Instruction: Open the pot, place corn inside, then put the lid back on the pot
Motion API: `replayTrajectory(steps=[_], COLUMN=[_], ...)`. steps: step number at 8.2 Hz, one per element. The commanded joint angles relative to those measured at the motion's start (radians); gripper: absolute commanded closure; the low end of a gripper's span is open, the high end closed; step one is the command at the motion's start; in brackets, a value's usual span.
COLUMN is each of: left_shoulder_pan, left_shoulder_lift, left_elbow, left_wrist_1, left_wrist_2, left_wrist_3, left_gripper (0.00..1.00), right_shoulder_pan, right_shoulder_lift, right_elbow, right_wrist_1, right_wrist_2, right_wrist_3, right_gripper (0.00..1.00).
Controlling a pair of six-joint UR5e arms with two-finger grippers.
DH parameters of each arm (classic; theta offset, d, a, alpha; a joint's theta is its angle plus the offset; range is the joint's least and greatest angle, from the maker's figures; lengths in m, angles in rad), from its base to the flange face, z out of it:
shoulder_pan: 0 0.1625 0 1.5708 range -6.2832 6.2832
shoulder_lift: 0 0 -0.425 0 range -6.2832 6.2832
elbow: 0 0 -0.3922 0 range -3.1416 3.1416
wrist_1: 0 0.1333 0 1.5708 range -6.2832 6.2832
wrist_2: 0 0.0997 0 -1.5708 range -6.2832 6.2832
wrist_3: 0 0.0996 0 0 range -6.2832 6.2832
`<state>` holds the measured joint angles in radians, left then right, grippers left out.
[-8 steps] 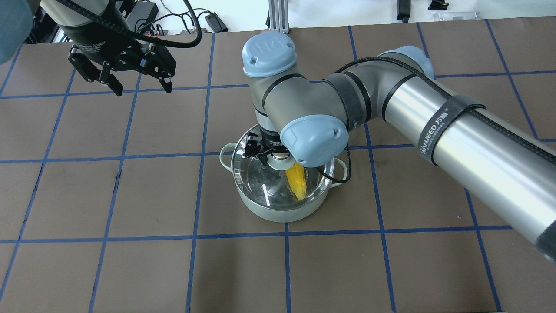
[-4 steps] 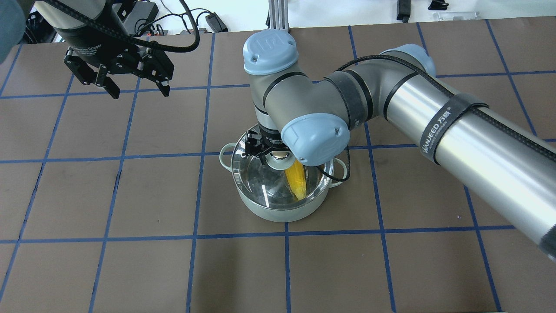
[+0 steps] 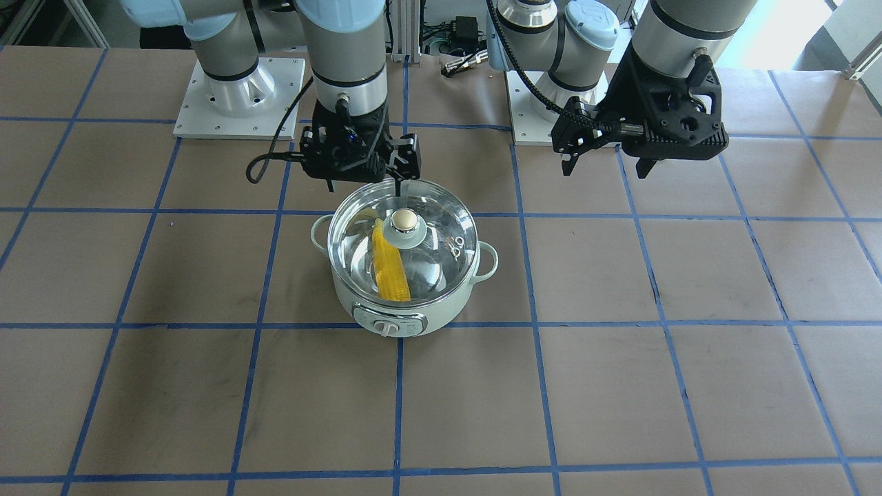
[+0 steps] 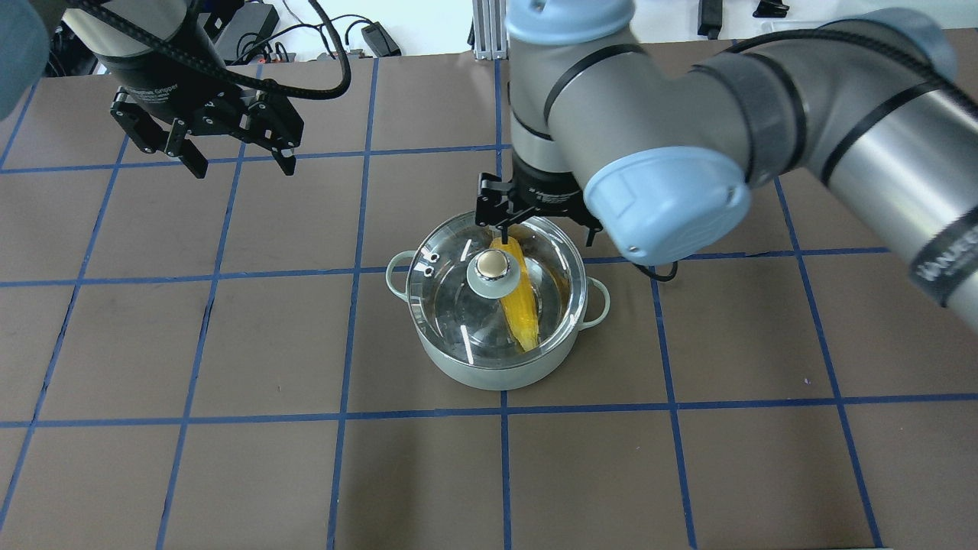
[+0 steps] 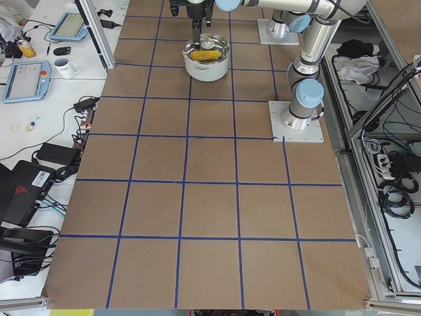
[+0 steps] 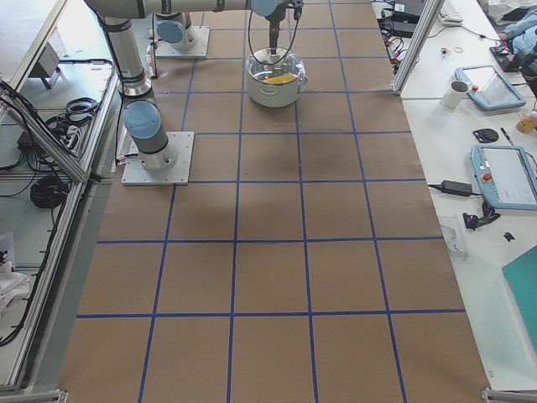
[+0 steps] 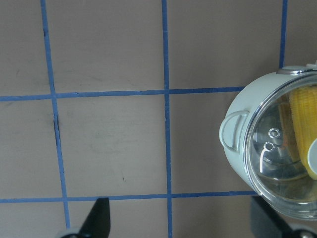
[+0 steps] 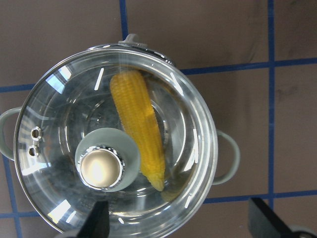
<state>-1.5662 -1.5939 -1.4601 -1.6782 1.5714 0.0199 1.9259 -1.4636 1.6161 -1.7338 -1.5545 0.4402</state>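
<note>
The pale green pot (image 4: 497,374) stands mid-table with its glass lid (image 4: 451,305) seated on it. The yellow corn (image 4: 519,309) lies inside, seen through the glass beside the lid knob (image 4: 493,266). My right gripper (image 4: 546,233) hangs open above the pot's far rim, clear of the knob. In the right wrist view the corn (image 8: 138,129) and knob (image 8: 100,167) lie below its spread fingers (image 8: 96,220). My left gripper (image 4: 243,168) is open and empty, raised at the far left. Its wrist view shows the pot (image 7: 237,139) at the right edge.
The brown table mat (image 4: 229,344) with its blue tape grid surrounds the pot. The robot bases (image 3: 238,96) stand at the back edge in the front-facing view. Cables and devices (image 4: 367,34) lie beyond the far edge.
My right gripper has left the lid knob and risen up and back, so the knob now shows free. The lid stays on the pot. My left gripper stayed about where it was.
</note>
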Motion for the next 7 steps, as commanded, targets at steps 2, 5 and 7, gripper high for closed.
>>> replayTrajectory(steps=[2, 5, 7], left_shoulder_pan=[0.000, 0.000, 0.000], left_shoulder_lift=[0.000, 0.000, 0.000], left_elbow=[-0.008, -0.008, -0.008], left_wrist_1=[0.002, 0.000, 0.002], left_wrist_2=[0.001, 0.002, 0.048], left_wrist_3=[0.000, 0.002, 0.002], left_gripper=[0.00, 0.00, 0.00], right_shoulder_pan=[-0.249, -0.275, -0.329], right_shoulder_lift=[-0.182, -0.195, -0.219], right_elbow=[-0.018, -0.021, -0.021], right_wrist_1=[0.163, 0.146, 0.140], right_wrist_2=[0.004, -0.002, 0.013], right_wrist_3=[-0.382, -0.446, -0.449], right_gripper=[0.00, 0.00, 0.00])
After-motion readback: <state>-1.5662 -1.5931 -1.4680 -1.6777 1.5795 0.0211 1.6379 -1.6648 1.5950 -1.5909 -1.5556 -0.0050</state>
